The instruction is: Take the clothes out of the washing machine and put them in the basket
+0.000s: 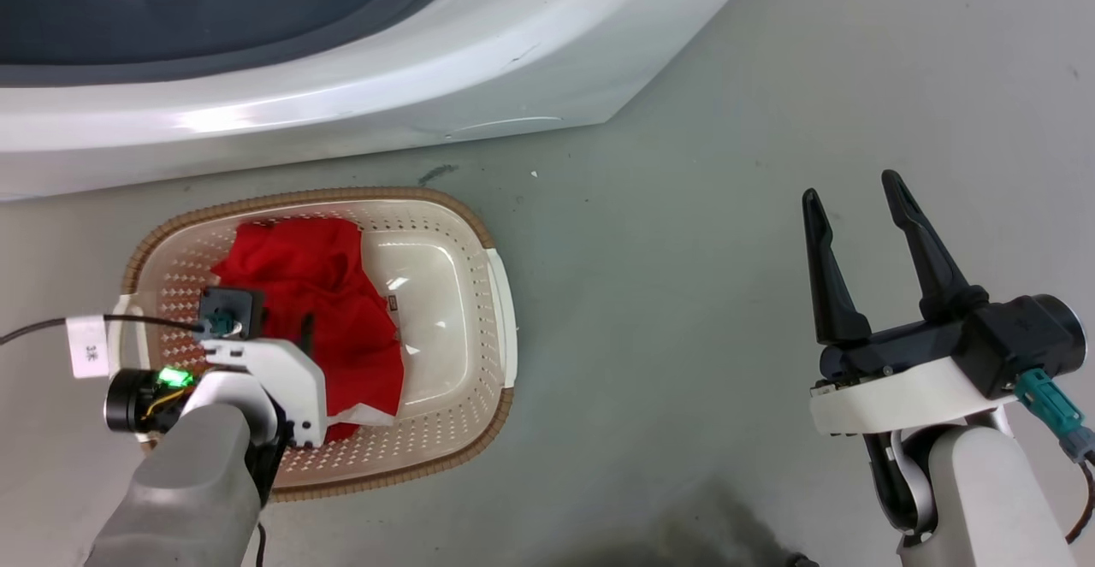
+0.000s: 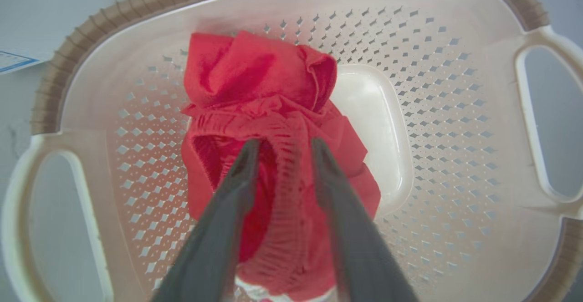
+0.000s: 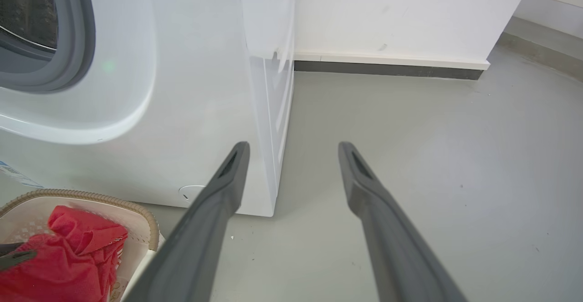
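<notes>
A low oval cream plastic basket (image 1: 342, 193) with perforated sides and a brown woven-look rim stands on the smooth grey floor (image 1: 684, 293), just in front of the large white front-loading washing machine (image 1: 428, 62). The soft red fabric clothes (image 1: 316, 293) lie bunched in the basket's left half, leaving the bottom bare on the other side. The left gripper (image 2: 286, 147) points down into the basket, its two dark fingers partly open around a ribbed band of the red fabric that fills the gap between them. The right gripper (image 1: 849, 186) hangs over bare floor, well apart from the basket. Its fingers are spread wide and hold nothing.
</notes>
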